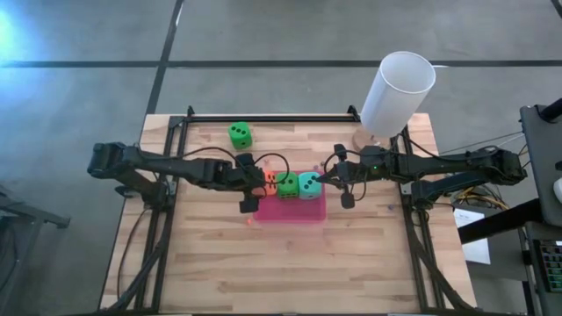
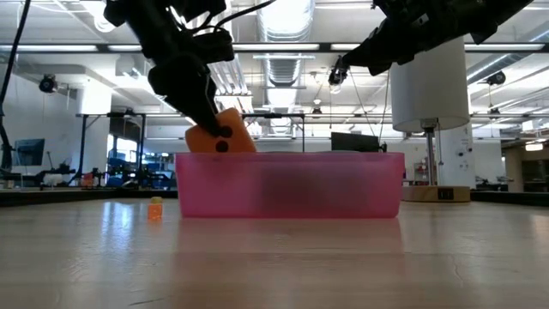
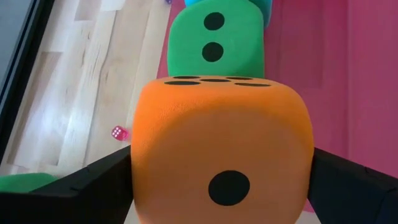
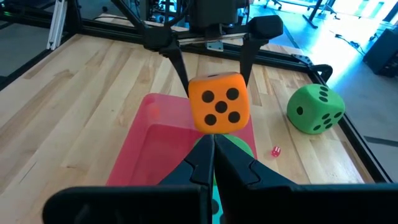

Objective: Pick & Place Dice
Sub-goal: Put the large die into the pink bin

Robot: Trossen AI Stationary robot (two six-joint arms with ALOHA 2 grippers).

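Fingers point(image 4: 168, 46) of the left gripper point(image 1: 253, 183) pinch the orange die point(image 4: 218, 102) just above the pink tray's point(image 1: 303, 215) left end, beside the green die point(image 1: 286, 185) and teal die point(image 1: 309, 185), while the right gripper's point(image 1: 344, 180) fingers point(image 4: 202, 163) are pressed together, empty.

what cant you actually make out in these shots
- Teal die: in the low view the pink tray wall hides it; the left wrist view cuts it at the edge.
- Tiny red die: pips too small.
- Orange die fills the left wrist view, hiding the left gripper fingertips.
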